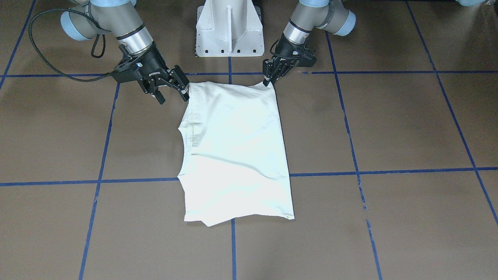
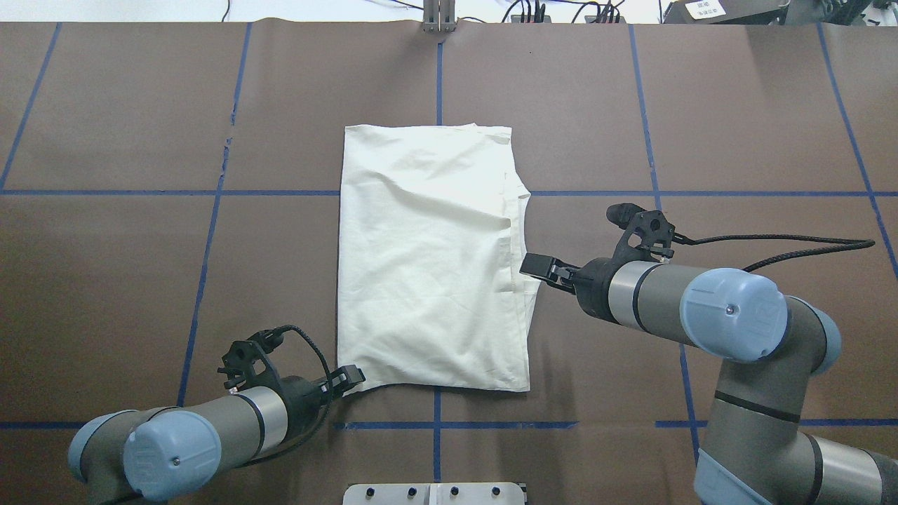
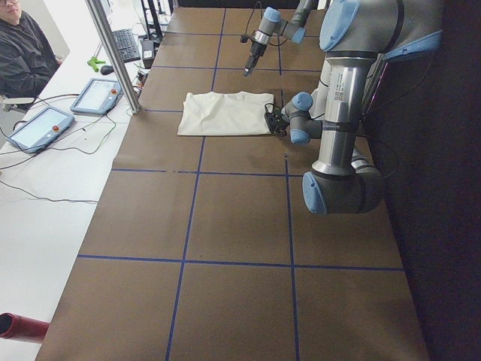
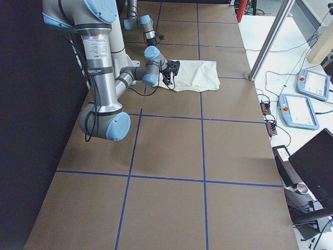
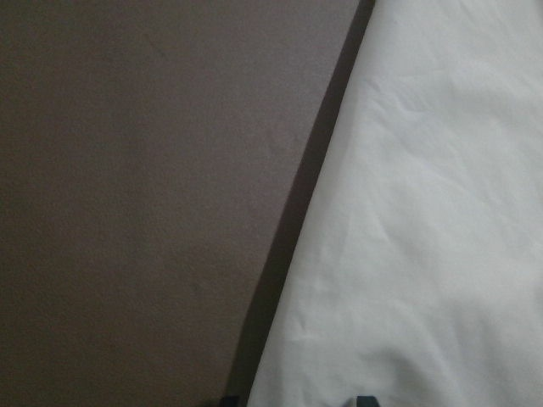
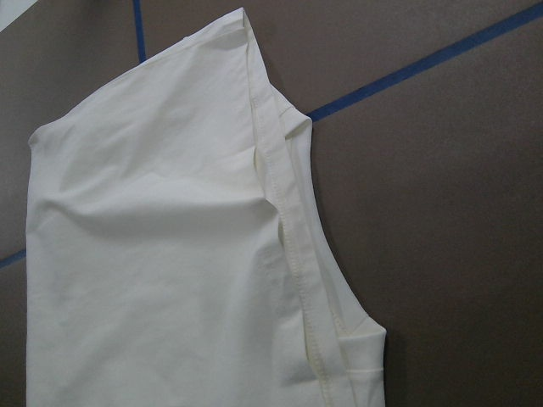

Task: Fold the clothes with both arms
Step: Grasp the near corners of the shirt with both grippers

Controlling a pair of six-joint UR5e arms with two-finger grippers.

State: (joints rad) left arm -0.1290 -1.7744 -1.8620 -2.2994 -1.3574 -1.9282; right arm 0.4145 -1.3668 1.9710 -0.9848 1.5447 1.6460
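The cream shirt lies folded into a tall rectangle on the brown table, plain side up; its print is hidden. It also shows in the overhead view and in both wrist views. My left gripper is closing on the shirt's corner nearest the robot; overhead it sits at that near left corner. My right gripper is open and empty, raised just beside the shirt's other near corner; overhead it hangs at the shirt's right edge. The right wrist view shows a hemmed edge.
The white pedestal base stands between the arms. Blue tape lines cross the table. A black cable trails from the right wrist. Beyond the table's far edge are a metal post, control pendants and a seated operator.
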